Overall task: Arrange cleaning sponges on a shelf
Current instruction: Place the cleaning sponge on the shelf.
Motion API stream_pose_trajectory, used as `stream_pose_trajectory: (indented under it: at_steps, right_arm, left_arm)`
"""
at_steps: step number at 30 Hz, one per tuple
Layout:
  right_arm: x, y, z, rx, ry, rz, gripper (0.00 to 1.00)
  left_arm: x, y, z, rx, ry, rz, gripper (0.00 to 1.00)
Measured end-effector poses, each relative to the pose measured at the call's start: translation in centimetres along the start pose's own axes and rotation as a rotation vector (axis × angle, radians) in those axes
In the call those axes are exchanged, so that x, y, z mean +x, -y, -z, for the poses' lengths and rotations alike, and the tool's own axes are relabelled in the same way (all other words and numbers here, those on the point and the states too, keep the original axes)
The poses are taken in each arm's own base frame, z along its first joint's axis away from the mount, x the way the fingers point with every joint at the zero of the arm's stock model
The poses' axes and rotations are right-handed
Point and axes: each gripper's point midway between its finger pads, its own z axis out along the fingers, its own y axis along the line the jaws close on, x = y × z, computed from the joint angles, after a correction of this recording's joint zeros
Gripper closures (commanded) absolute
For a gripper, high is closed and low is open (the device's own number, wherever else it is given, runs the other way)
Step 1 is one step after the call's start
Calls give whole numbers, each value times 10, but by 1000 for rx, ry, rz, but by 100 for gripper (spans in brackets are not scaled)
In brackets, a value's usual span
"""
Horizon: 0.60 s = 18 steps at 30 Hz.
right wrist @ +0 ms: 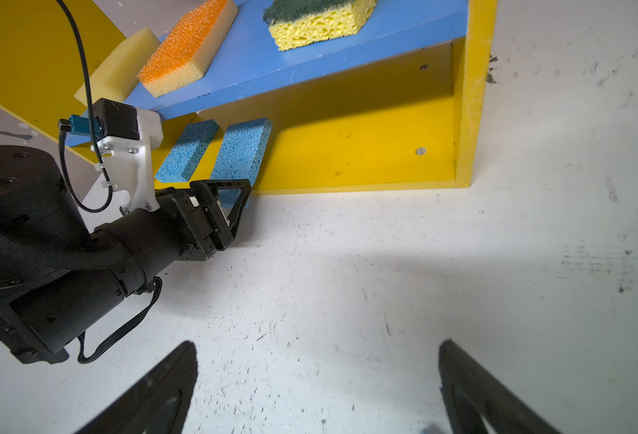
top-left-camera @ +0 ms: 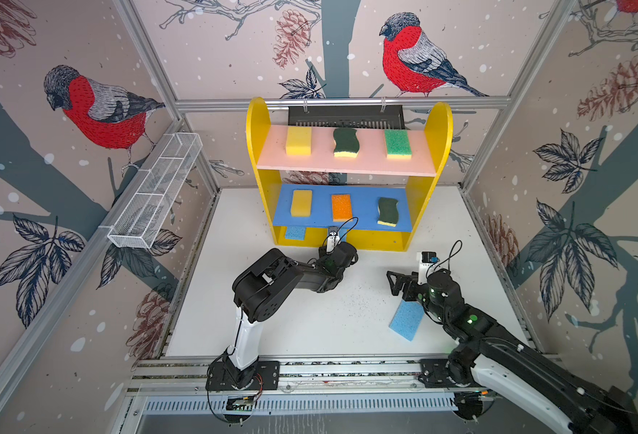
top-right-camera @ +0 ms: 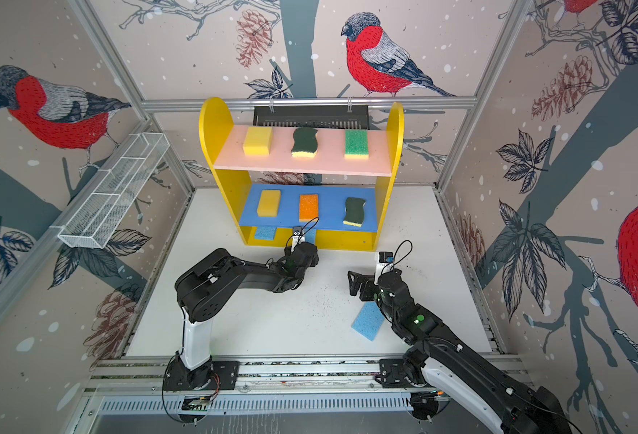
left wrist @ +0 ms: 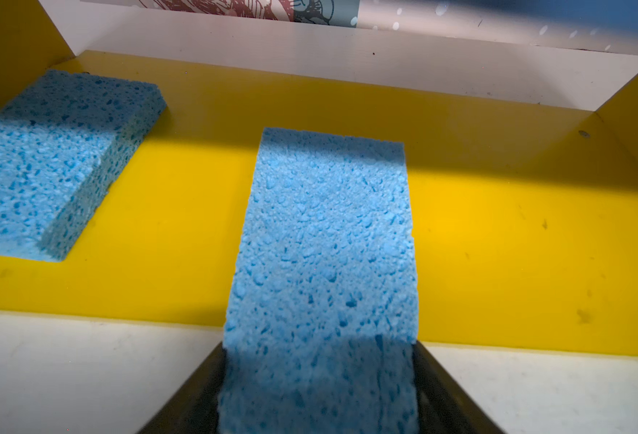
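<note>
The shelf (top-left-camera: 439,124) stands at the back of the table. Its pink board carries a yellow (top-left-camera: 298,141), a wavy dark-green (top-left-camera: 345,142) and a bright-green sponge (top-left-camera: 398,143). A yellow (top-left-camera: 301,203), an orange (top-left-camera: 341,207) and a wavy sponge (top-left-camera: 387,211) lie on the blue board. One light-blue sponge (left wrist: 47,161) lies on the yellow bottom. My left gripper (left wrist: 319,349) is shut on a second light-blue sponge (left wrist: 325,244), whose far end reaches over that bottom board. My right gripper (top-left-camera: 394,283) hangs open and empty over the table, beside a third light-blue sponge (top-left-camera: 405,319).
A white wire-mesh basket (top-left-camera: 156,195) hangs on the left wall. A black slotted tray (top-left-camera: 345,115) hangs behind the shelf's top. The white table (top-left-camera: 309,319) ends at a metal rail (top-left-camera: 309,370) in front, where both arm bases sit.
</note>
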Motion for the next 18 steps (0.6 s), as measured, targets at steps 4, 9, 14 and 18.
stream_pose_trajectory:
  at_steps: [4,9,14,18]
  right_arm:
    - [0,0,0,-1,0,0,0]
    - [0,-1,0,-4,-2,0,0]
    - [2,0,0,-6,-5,0,0]
    - [4,0,0,-8,-5,-2,0]
  left_arm:
    - [0,0,-2,-7,4,14,29]
    - [-12,7,-4,1,34,40,29]
    - [-15,8,-7,-3,48,52,29]
    - [-18,11,-8,-2,55,57,29]
